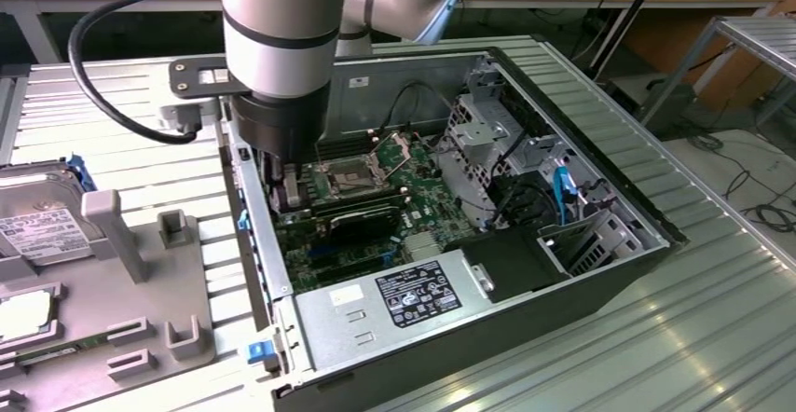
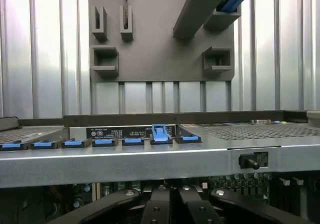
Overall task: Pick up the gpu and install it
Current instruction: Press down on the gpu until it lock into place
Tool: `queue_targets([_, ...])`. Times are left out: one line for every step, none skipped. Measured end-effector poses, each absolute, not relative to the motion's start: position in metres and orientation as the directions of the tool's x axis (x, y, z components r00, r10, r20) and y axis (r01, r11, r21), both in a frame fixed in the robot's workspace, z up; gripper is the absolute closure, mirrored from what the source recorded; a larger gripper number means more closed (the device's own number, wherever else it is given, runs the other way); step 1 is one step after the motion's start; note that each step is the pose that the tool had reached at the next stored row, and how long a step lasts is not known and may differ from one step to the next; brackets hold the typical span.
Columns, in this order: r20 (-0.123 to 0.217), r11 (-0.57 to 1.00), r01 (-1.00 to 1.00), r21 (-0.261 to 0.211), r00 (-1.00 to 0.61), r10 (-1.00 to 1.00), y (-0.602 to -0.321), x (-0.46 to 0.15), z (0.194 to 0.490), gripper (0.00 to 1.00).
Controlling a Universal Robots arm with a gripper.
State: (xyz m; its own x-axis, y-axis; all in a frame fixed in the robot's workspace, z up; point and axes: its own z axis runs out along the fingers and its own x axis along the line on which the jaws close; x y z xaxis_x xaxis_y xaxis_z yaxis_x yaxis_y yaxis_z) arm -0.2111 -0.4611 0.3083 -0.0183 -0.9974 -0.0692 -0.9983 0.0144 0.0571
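gripper reached inside the open PC case, at its rear wall | fingers pressed together, holding nothing visible | gpu lay seated on the motherboard, just beside gripper, apparently pressed home

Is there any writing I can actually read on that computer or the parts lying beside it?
None can be read as words.
Power supply label: black with white print, too small to read.
Hard drive label: white with dark print, blurred.
White sticker on the case wall: too small.
Black strip label on the case's rear edge, wrist view: rows of white print, unreadable.
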Motion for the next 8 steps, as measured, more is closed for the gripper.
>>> queue_targets([-0.069, 0.015, -0.998, 0.057, -0.019, -0.997, -0.4610, -0.2118, 0.3083, 0.89])
queue_targets([-0.069, 0.015, -0.998, 0.057, -0.019, -0.997, -0.4610, -0.2118, 0.3084, 0.89])
queue_targets([-0.069, 0.015, -0.998, 0.057, -0.019, -0.997, -0.4610, -0.2118, 0.3088, 0.89])
queue_targets([-0.069, 0.015, -0.998, 0.057, -0.019, -0.997, -0.4610, -0.2118, 0.3096, 0.89])
queue_targets([-0.069, 0.015, -0.998, 0.057, -0.019, -0.997, -0.4611, -0.2119, 0.3106, 0.89])
queue_targets([-0.069, 0.015, -0.998, 0.056, -0.019, -0.997, -0.4610, -0.2119, 0.3109, 0.89])
queue_targets([-0.069, 0.015, -0.998, 0.056, -0.019, -0.997, -0.4610, -0.2119, 0.3109, 0.89])
queue_targets([-0.069, 0.015, -0.998, 0.055, -0.019, -0.997, -0.4610, -0.2118, 0.3109, 0.89])
